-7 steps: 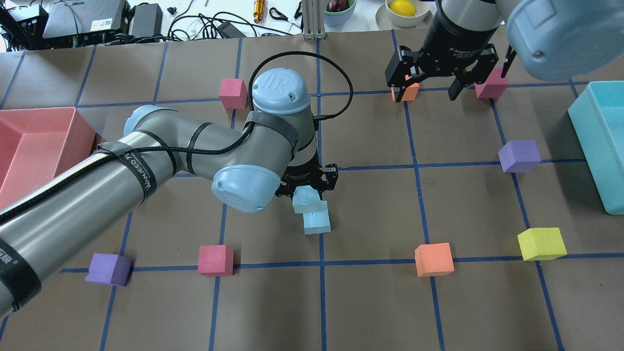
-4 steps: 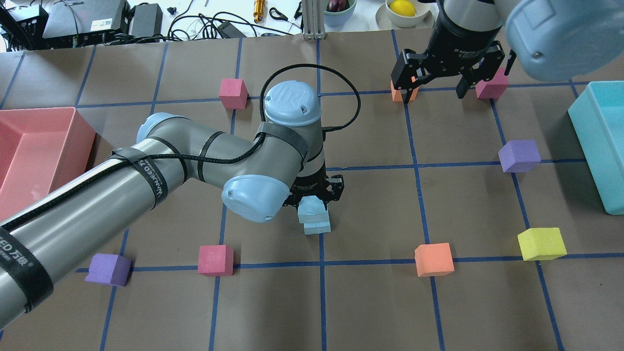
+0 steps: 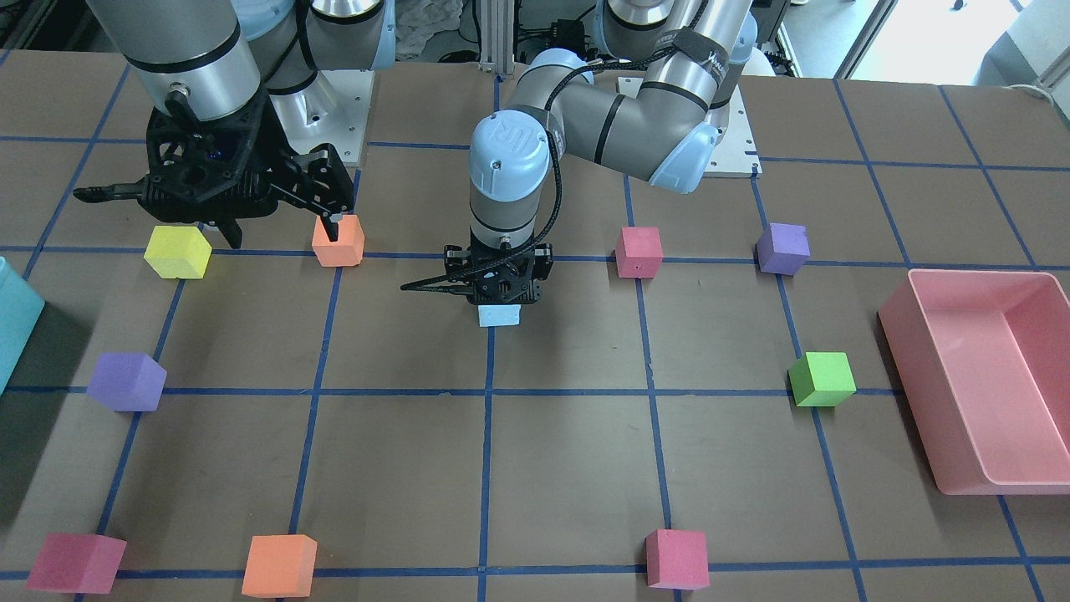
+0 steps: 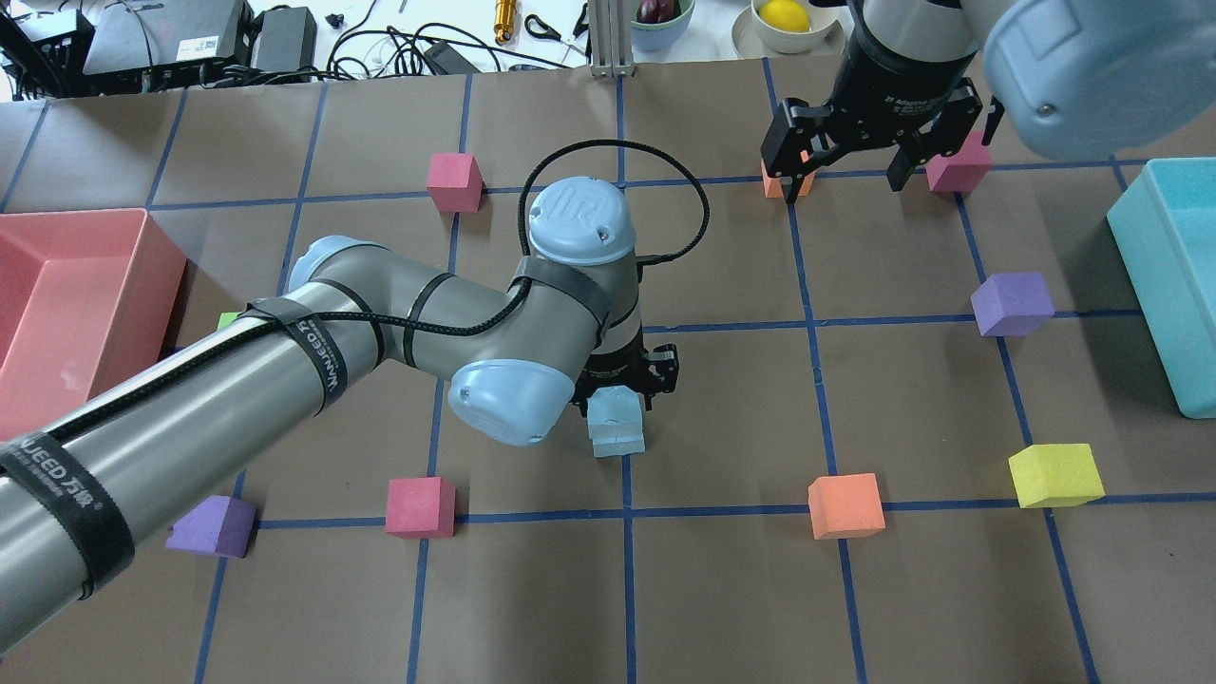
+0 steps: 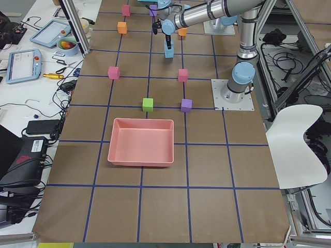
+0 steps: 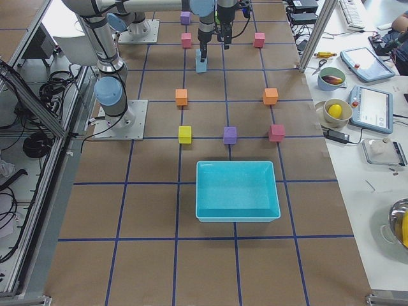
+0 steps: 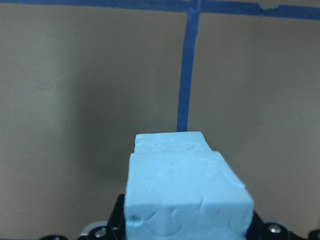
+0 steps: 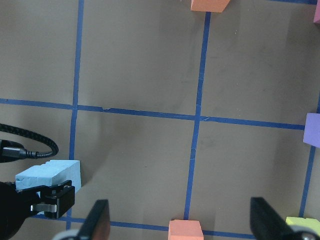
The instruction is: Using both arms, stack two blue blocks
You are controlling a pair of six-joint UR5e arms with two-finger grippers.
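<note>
My left gripper [image 4: 624,378] is opening around one pale blue block [image 4: 613,408] near the table's middle. It is releasing that block on top of the second blue block [image 4: 618,443], which lies on the brown mat. In the left wrist view the upper block [image 7: 186,196] fills the foreground and the lower block's [image 7: 170,142] top edge shows just beyond it. In the front view one blue block [image 3: 499,315] shows under the left gripper [image 3: 499,293]. My right gripper [image 4: 850,173] is open and empty, hovering at the far right between an orange cube and a red cube.
A pink bin [image 4: 76,285] stands at the left and a teal bin [image 4: 1178,275] at the right. Loose cubes lie around: purple [image 4: 1012,304], yellow [image 4: 1054,475], orange [image 4: 845,505], red [image 4: 420,506], purple [image 4: 211,524], red [image 4: 454,180], green [image 3: 822,379].
My left arm has lowered the blue block it held onto the lower blue block. The right gripper has moved slightly to the right.
</note>
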